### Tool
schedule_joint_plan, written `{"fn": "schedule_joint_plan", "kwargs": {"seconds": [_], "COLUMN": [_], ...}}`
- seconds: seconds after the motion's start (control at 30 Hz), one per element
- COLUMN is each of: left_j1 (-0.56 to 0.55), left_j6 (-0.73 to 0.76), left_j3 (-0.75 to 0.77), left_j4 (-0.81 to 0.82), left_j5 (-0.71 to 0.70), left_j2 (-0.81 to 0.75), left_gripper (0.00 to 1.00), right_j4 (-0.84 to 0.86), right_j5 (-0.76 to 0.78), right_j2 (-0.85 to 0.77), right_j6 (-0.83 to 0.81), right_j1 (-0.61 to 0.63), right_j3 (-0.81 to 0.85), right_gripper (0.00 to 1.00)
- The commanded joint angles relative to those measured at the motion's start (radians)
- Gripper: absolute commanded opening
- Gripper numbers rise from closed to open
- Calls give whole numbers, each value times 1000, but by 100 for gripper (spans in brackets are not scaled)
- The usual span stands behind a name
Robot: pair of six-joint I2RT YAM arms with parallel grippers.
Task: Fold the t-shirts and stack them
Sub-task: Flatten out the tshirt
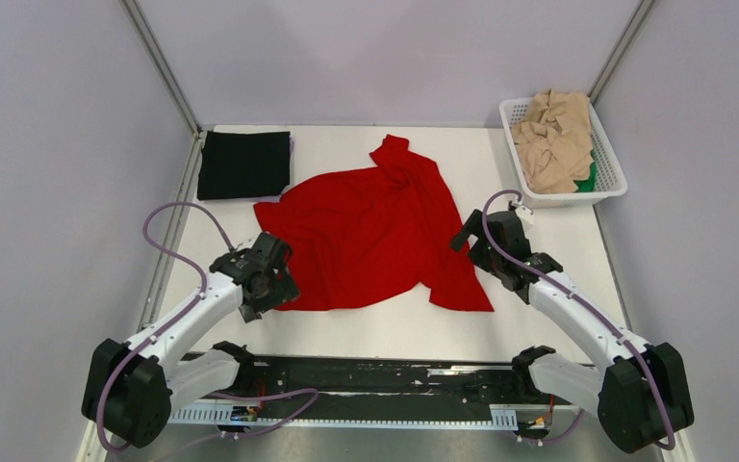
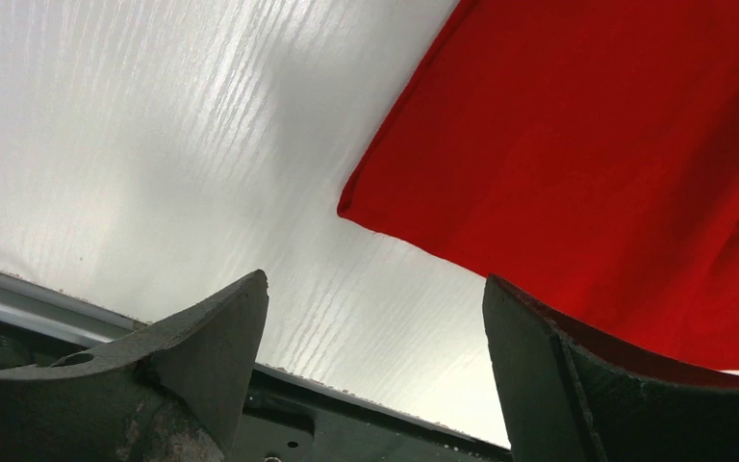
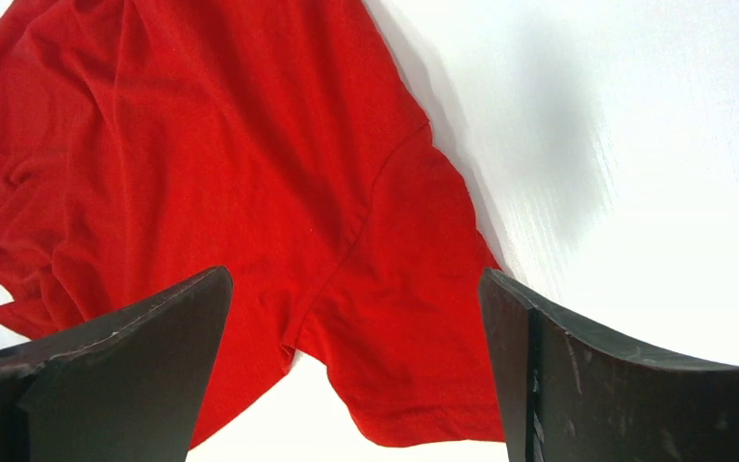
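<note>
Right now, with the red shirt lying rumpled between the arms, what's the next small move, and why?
Likely lower the left gripper onto the near hem corner of the red t-shirt and pinch it. The shirt lies spread but rumpled, not yet folded; both grippers are open and empty, and that corner sits just ahead of the left fingers, while the right gripper hovers over a sleeve.

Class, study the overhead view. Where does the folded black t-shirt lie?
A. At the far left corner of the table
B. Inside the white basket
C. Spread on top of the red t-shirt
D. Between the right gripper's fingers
A: the black t-shirt lies folded flat at the far left corner of the table, while the basket at the far right holds beige shirts.
</note>
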Motion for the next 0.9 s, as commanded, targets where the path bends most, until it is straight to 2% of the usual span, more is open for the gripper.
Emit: {"fn": "schedule_joint_plan", "kwargs": {"seconds": [0.0, 0.17, 0.47, 0.63, 0.87], "left_j1": [-2, -1, -1, -1, -1], "left_j6": [-46, -66, -93, -92, -79], "left_j3": [-17, -19, -62, -53, -41], "left_j4": [56, 97, 222, 258, 276], "left_j5": [-24, -55, -66, -40, -56], "left_j2": [27, 80, 161, 231, 249], "left_gripper": [76, 64, 59, 43, 35], "right_j4": [4, 2, 2, -1, -6], "right_j5": [16, 19, 19, 24, 25], "right_j2": [21, 41, 60, 60, 58], "right_j6": [-18, -22, -24, -24, -26], "right_j1": [-4, -5, -7, -6, -8], "right_j3": [14, 17, 20, 20, 22], "right_gripper": [100, 100, 100, 100, 100]}}
